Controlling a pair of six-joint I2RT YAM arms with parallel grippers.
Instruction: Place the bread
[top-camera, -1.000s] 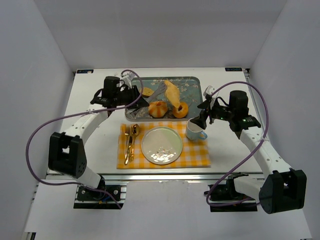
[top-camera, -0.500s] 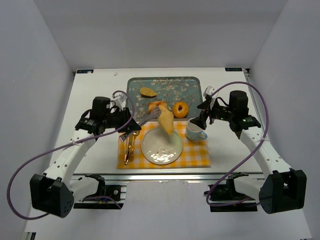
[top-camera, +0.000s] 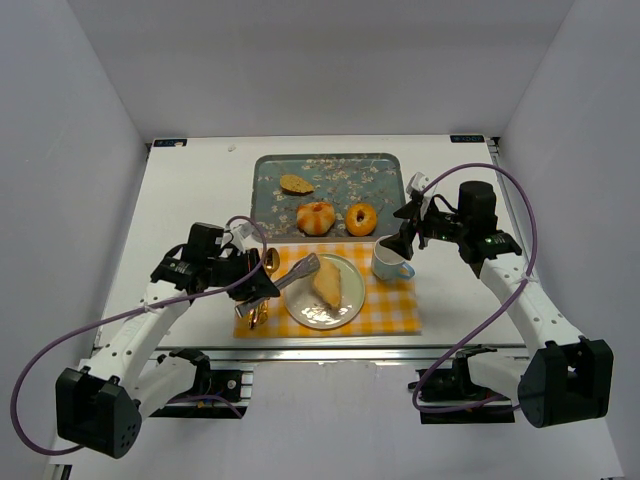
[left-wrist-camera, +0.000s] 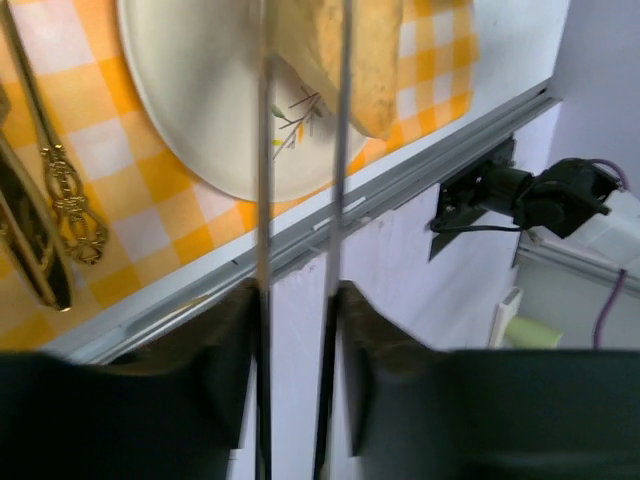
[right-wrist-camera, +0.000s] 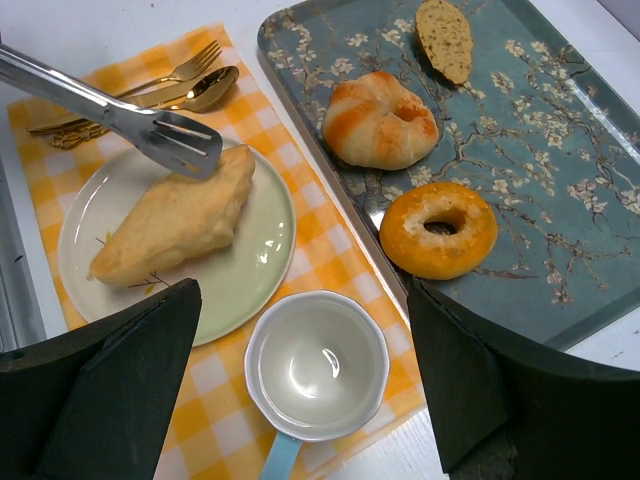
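Bread (top-camera: 327, 288) lay on the pale plate (top-camera: 305, 306) at the middle of the yellow checked mat (top-camera: 395, 312), stretched slantwise across it, with one tapered end toward the tray (top-camera: 385, 170) and the other toward the near table edge. Metal tongs (top-camera: 292, 277) reached in from the left, clasped by the left gripper (top-camera: 257, 290), whose fingers pressed on the two arms near their rear. The slotted tips sat at the bread's far, upper end; from the right wrist they overlapped that corner of the pastry, while the rest of it lay clear of them. In the left wrist view the two arms ran side by side with a narrow gap, the bread showing between and beyond them. Whether the tips nipped the crust or merely hung over it could not be told.

The right gripper (top-camera: 404, 238) hung over the white cup (top-camera: 391, 262) just beside the plate, its jaws wide with nothing between them.
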